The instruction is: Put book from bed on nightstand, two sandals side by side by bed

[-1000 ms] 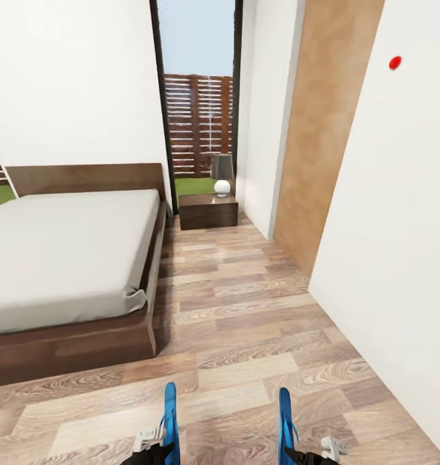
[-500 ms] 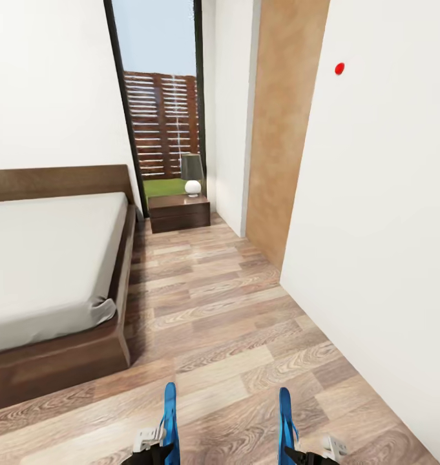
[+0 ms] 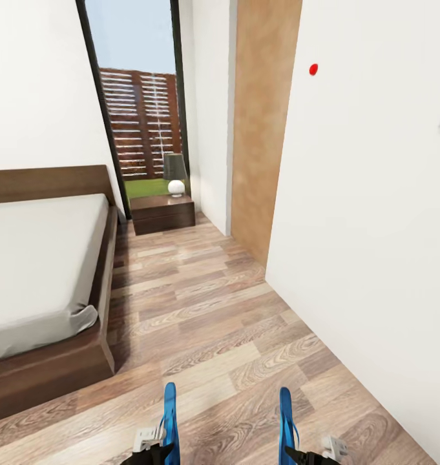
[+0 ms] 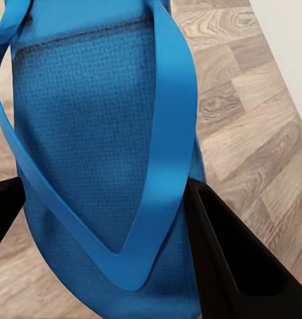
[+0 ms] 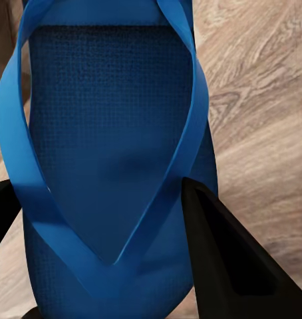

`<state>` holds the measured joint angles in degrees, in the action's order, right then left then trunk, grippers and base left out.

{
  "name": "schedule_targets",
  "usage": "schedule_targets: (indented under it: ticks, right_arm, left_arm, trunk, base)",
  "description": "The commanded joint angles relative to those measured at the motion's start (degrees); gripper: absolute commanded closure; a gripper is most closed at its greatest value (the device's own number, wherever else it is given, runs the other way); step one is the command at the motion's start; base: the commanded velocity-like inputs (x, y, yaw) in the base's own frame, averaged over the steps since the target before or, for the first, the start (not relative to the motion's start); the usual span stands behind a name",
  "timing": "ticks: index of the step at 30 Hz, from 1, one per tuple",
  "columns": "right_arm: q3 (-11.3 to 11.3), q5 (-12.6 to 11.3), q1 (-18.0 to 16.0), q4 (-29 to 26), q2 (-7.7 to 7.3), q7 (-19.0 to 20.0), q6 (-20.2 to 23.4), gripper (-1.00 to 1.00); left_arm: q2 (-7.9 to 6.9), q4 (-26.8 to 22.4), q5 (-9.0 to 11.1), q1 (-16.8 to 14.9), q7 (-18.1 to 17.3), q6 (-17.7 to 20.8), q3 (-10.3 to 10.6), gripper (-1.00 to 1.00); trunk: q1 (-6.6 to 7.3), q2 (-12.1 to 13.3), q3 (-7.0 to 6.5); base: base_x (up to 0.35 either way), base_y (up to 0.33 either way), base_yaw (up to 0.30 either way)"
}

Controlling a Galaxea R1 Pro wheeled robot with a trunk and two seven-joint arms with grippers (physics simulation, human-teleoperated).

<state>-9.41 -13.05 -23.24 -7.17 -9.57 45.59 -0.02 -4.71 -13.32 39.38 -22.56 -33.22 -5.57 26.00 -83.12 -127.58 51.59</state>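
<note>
Head view: bedroom, white walls, wood-plank floor [image 3: 220,310]. Bed [image 3: 39,258] at left, grey mattress on a dark brown frame, flat headboard against the far wall. Nightstand [image 3: 163,214] just past the bed's head corner, in front of a tall dark-framed window [image 3: 134,97], with a small lamp [image 3: 175,174] on top: grey shade, white round base. Through the glass: slatted wooden fence, grass strip. Tan wood panel [image 3: 263,123] stands along the right wall; small red dot [image 3: 313,68] on the white wall beside it. No book visible on the part of the mattress in frame.

Bottom edge: left claw [image 3: 156,445] and right claw [image 3: 310,452], each carrying a blue sandal on edge, pointing forward. Left sandal [image 3: 170,416] and right sandal [image 3: 285,420] are well apart, roughly parallel, both above the floor, well short of the bed's foot corner.

Left wrist view: left sandal [image 4: 98,153] seen from its top side with its V strap, black fingers [image 4: 231,259] pressed against both its edges. Claw clamped on it. Plank floor and a strip of white wall behind.

Right wrist view: same picture. Right sandal [image 5: 111,153] sits between the black fingers [image 5: 224,259], which touch its two edges. Claw gripping it. Plank floor behind.
</note>
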Motion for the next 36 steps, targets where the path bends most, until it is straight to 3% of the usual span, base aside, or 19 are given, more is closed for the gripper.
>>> schedule_targets:
  ticks: [1, 14, 23, 36]
  right_arm:
    - [-0.3, 0.0, 0.0, 0.1, 0.00, 0.1, 0.0, 1.00]
    - [-0.3, 0.0, 0.0, 0.1, 0.03, 0.1, 0.0, 1.00]
    - [-0.3, 0.0, 0.0, 0.1, 0.00, 0.1, 0.0, 1.00]
    - [-0.3, 0.0, 0.0, 0.1, 0.06, 0.0, 0.0, 1.00]
  left_arm:
    - [-0.04, 0.0, 0.2, 0.0, -0.1, -0.5, 0.5, 1.00]
    - [-0.04, 0.0, 0.2, 0.0, -0.1, -0.4, 0.4, 1.00]
    - [-0.04, 0.0, 0.2, -0.1, -0.1, -0.4, 0.4, 1.00]
    - [-0.04, 0.0, 0.3, -0.1, 0.0, -0.3, 0.2, 1.00]
  trunk:
    - [0.01, 0.0, 0.13]
    - [0.01, 0.0, 0.70]
    - [0.01, 0.0, 0.71]
    - [0.01, 0.0, 0.71]
  base:
    - [0.000, 0.000, -0.016]
    - [0.011, 0.000, -0.002]
    - [0.288, 0.000, 0.000]
    - [0.135, 0.000, 0.000]
